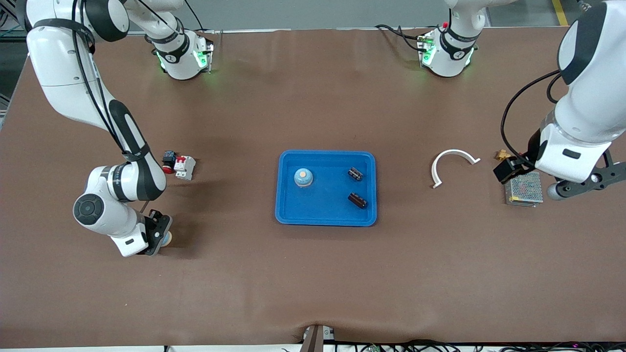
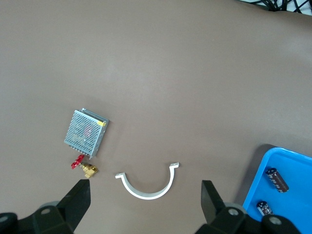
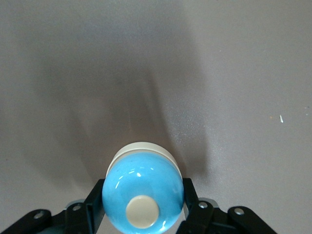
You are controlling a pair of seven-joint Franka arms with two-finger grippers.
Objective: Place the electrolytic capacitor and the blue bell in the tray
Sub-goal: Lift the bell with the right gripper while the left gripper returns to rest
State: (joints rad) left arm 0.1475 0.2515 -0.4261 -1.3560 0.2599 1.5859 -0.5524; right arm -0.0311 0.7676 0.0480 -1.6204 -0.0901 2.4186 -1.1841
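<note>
The right gripper (image 1: pixel 161 234) is down at the table toward the right arm's end, well apart from the tray (image 1: pixel 288 215), and its fingers are clamped on either side of a blue bell (image 3: pixel 142 194) — a glossy dome with a cream button on top and a pale base. That dome is what worries me: the fingers meet it on curved, slick sides, so when the arm lifts, the bell could squirt out or tip and drop back onto the table (or roll, being round). The carry to the tray is a long one, which gives any slack hold time to fail. Inside the tray there is already a second bell (image 1: pixel 303 177) and two electrolytic capacitors (image 1: pixel 355 173) lying loose; a careless set-down could knock into them, or catch the raised rim and spill the bell outside. The left gripper (image 2: pixel 146 195) hangs wide open with nothing in it, waiting over the table toward the left arm's end — near a white curved clip (image 2: pixel 147 184), a metal mesh box (image 2: pixel 86 132) and a small brass fitting (image 2: pixel 89 169), none of which belong in the tray.
</note>
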